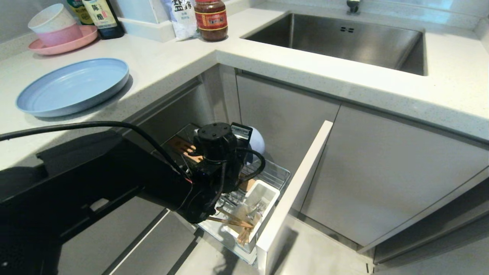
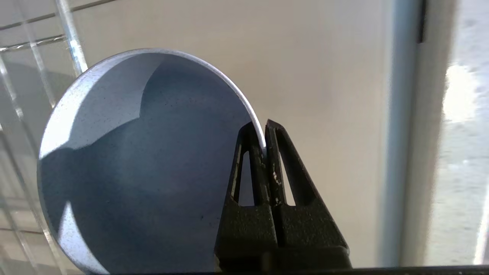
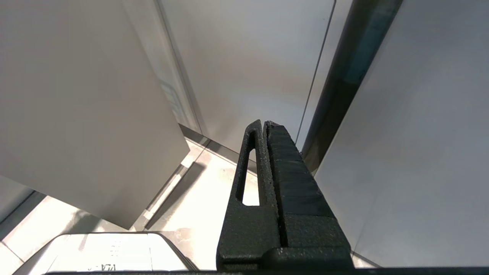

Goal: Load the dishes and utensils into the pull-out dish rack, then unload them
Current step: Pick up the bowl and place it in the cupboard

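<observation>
Left claw (image 2: pixel 263 143) was pinching the rim of the bowl (image 2: pixel 145 168), one finger inside, one outside, jaws pressed tight on the thin wall. Bowl stood on edge inside the dish rack (image 1: pixel 275 172), mouth facing the wrist camera, rack wires behind it. From the head view the arm blocked most of the bowl; only a pale sliver (image 1: pixel 256 140) showed behind the wrist. Utensil cup (image 1: pixel 263 198) sat nearer the rack's front panel (image 1: pixel 294 187), chopsticks (image 1: pixel 233 223) sticking out of it, something metal in there too but can't tell fork from spoon. Blue plate (image 1: pixel 72 86) lay on the tabletop (image 1: pixel 172 65), outside the rack. Right claw (image 3: pixel 263 126) was parked low by the cabinet doors, pressed together, empty. Step unclear: either seating the bowl or pulling it out. Next move needs a straight path clear of the wires, grip kept firm.
</observation>
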Motion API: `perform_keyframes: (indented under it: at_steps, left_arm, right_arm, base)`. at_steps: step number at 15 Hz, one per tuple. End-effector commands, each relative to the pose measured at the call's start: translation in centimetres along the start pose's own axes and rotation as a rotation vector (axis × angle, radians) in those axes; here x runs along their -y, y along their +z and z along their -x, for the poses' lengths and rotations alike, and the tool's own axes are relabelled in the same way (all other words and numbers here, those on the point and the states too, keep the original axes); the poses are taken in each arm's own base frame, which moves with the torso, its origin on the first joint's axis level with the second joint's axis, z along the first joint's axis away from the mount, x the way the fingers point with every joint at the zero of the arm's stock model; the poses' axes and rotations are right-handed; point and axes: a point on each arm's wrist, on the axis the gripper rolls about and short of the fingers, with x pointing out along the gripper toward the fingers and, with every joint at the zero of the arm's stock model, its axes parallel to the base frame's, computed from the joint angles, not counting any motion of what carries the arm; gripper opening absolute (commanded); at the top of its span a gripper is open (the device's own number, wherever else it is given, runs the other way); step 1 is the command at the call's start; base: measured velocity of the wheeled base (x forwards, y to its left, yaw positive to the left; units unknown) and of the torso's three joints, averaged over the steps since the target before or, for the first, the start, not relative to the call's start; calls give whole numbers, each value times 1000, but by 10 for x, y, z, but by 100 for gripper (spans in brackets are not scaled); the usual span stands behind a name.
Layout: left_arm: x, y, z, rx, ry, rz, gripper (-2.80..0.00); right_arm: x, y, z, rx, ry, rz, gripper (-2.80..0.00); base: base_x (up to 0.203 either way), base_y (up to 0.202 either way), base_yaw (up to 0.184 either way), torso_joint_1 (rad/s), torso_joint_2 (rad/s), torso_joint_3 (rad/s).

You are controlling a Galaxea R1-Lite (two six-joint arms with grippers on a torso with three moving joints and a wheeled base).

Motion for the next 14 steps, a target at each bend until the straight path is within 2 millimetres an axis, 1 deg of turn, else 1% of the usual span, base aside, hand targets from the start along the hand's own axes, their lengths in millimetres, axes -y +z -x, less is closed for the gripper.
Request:
perform_keyframes:
  at_steps: [1,3,9,14]
  left_arm:
    - [-12,-5,-3,-1,19,0,-280]
    - [-18,-7,-6,1,24,0,-280]
    - [-29,-9,-10,16,1,14,-280]
    - [-34,-11,-11,14,9,11,-280]
  right_arm:
    - [0,0,0,2,0,0,-280]
    - [0,0,0,2,0,0,-280]
    - [0,0,0,2,0,0,-280]
    - [0,0,0,2,0,-1,-280]
  base:
    - [0,0,0,0,0,0]
    - [0,0,0,0,0,0]
    - [0,0,0,0,0,0]
    - [0,0,0,0,0,0]
